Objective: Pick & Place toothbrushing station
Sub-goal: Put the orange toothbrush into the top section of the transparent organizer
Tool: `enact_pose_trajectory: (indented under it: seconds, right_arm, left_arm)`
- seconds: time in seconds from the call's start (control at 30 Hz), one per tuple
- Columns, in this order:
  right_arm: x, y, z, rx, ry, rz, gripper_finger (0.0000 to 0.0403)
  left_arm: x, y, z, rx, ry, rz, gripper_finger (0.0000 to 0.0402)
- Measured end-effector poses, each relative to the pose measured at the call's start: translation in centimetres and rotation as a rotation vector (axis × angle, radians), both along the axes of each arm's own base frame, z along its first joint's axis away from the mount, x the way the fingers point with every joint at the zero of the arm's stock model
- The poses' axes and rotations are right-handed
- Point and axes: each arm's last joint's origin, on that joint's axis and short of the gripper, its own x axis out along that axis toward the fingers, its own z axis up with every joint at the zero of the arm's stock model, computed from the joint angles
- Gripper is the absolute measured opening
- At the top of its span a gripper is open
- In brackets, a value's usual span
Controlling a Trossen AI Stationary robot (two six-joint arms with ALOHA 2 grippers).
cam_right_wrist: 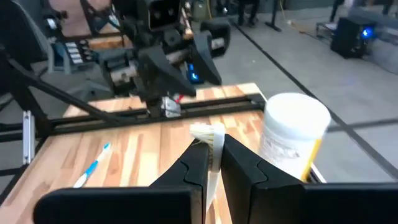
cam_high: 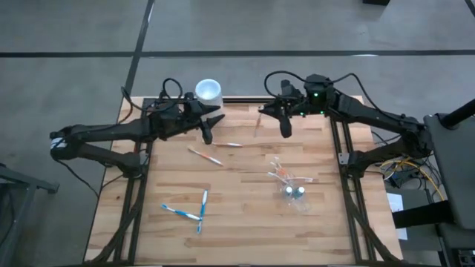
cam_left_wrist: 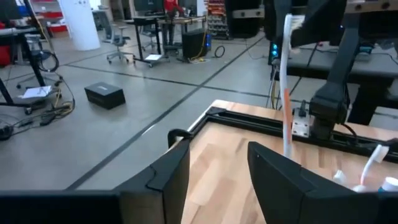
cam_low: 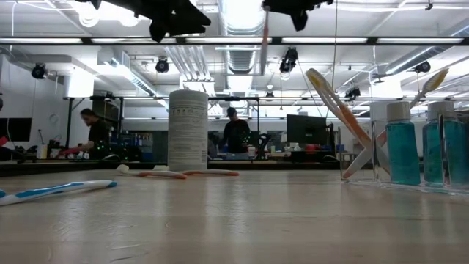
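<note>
My right gripper [cam_high: 261, 110] hovers high over the table's far middle, shut on an orange-and-white toothbrush [cam_high: 257, 123] that hangs below it. My left gripper [cam_high: 215, 123] stands open at the same height to its left, with nothing between its fingers [cam_left_wrist: 168, 180]. The clear cup [cam_high: 295, 191] lies right of centre with toothbrushes and small teal bottles [cam_low: 401, 150]. Two orange-and-white toothbrushes [cam_high: 205, 156] lie mid-table, and two blue-and-white ones [cam_high: 182, 213] near the front left. My right gripper pinches the toothbrush between its two fingers just under the bristle head [cam_right_wrist: 214, 149]; the white head [cam_right_wrist: 208, 132] sticks out past the fingertips. The fingers come about level from the table's right. The handle [cam_left_wrist: 286, 93] hangs straight down, clear of the table.
A tall opaque white cup [cam_high: 208, 90] stands at the far edge behind my left gripper. A black frame rail [cam_left_wrist: 261, 121] runs along the far edge. People [cam_low: 236, 132] stand in the room beyond the table.
</note>
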Motion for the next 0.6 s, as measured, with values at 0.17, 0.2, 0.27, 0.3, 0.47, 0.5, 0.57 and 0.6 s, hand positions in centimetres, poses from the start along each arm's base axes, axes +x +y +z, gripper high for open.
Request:
enact_pose_trajectory:
  seconds: [0.17,0.2,0.27,0.3,0.47,0.5,0.57,0.6]
  right_arm:
    - [-2.2,1.0,0.8,0.043,0.035,-0.029,0.0024]
    - [-2.7,1.2,1.0,0.061,0.038,-0.033,0.0024]
    - [-3.6,1.7,1.3,0.103,0.051,-0.039,0.0024]
    - [-4.0,2.0,1.4,0.118,0.058,-0.047,0.0024]
    - [-5.8,3.5,1.4,0.145,0.118,-0.085,0.0024]
    - [-6.0,3.8,1.3,0.148,0.132,-0.089,0.0024]
    - [-6.2,4.4,0.8,0.161,0.158,-0.090,0.0024]
    - [-6.3,4.6,0.5,0.170,0.165,-0.083,0.0024]
  left_arm:
    - [0.2,0.0,-0.3,-0.014,0.013,0.002,0.0167]
    - [0.3,0.1,-0.4,-0.015,0.020,0.003,0.0167]
    - [0.4,0.1,-0.7,-0.020,0.035,0.003,0.0167]
    - [0.4,0.1,-0.8,-0.022,0.043,0.003,0.0167]
    - [0.4,0.1,-0.9,-0.025,0.054,0.004,0.0167]
    - [0.4,0.1,-0.9,-0.025,0.055,0.004,0.0167]
    - [0.4,0.1,-0.9,-0.018,0.059,0.003,0.0167]
    - [0.4,0.1,-0.9,-0.013,0.062,0.003,0.0167]
